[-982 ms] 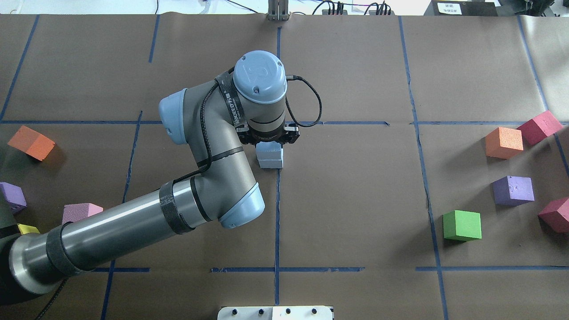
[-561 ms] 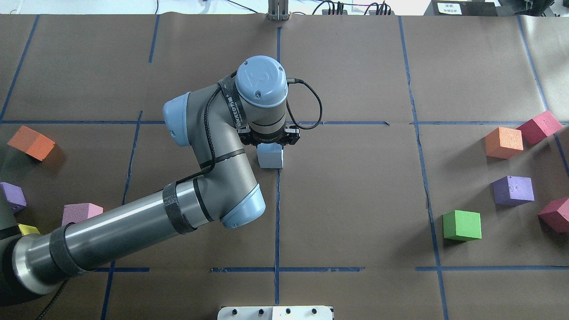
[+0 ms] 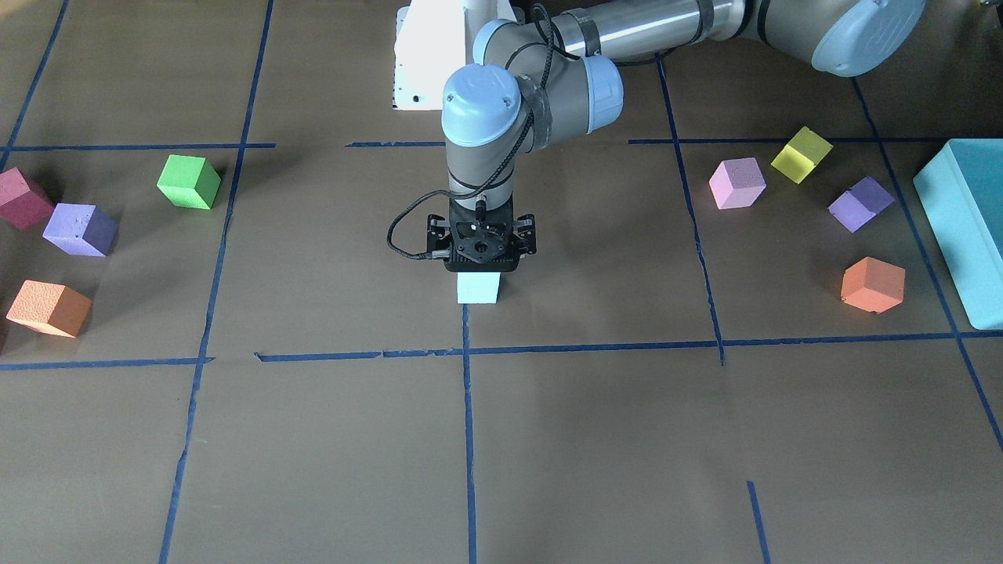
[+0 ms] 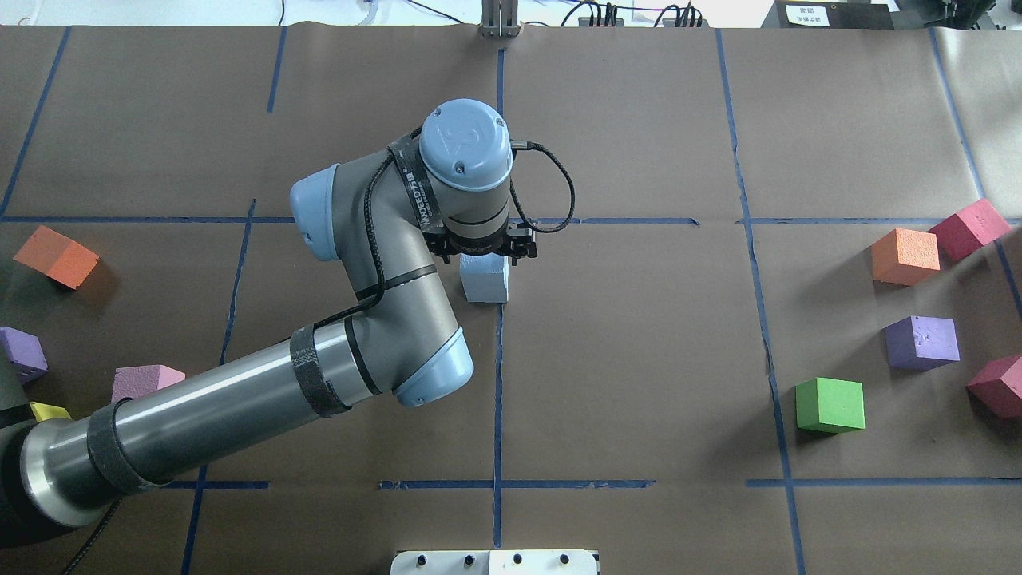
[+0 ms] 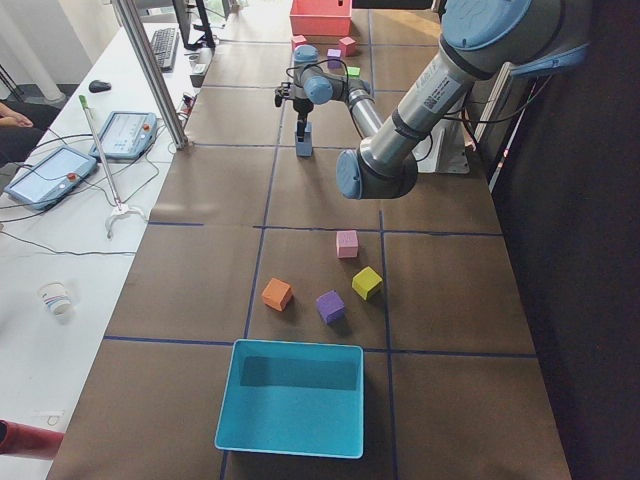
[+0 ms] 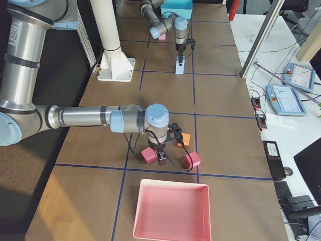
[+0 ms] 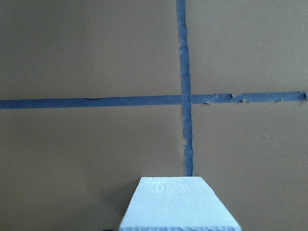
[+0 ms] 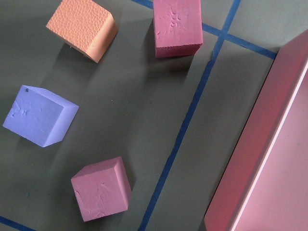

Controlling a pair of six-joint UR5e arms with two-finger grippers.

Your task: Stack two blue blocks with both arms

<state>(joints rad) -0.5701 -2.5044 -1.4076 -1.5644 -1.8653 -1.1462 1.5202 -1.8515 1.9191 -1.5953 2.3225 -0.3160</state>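
The two blue blocks [image 4: 485, 283] stand as one stack at the table's centre, near where the tape lines cross. The stack also shows in the front view [image 3: 479, 290], the left side view [image 5: 303, 145] and the right side view [image 6: 179, 68]. My left gripper [image 4: 485, 254] points straight down right over the stack, its fingers hidden under the wrist. It looks open around the upper block, whose side face [image 7: 178, 204] shows at the bottom of the left wrist view. My right gripper [image 6: 161, 159] hangs over red cubes at the far right; I cannot tell its state.
Green [image 4: 830, 405], purple [image 4: 922, 342], orange [image 4: 905, 255] and red [image 4: 968, 228] cubes lie on the right. Orange [image 4: 56, 255], pink [image 4: 144, 379] and purple [image 4: 20, 351] cubes lie on the left. A teal box [image 3: 964, 227] and a pink tray [image 6: 170, 211] sit at the table's ends.
The left arm dipped, then rose slightly. The upper blue block, held offset above the lower one a second ago, now sits flush on it.
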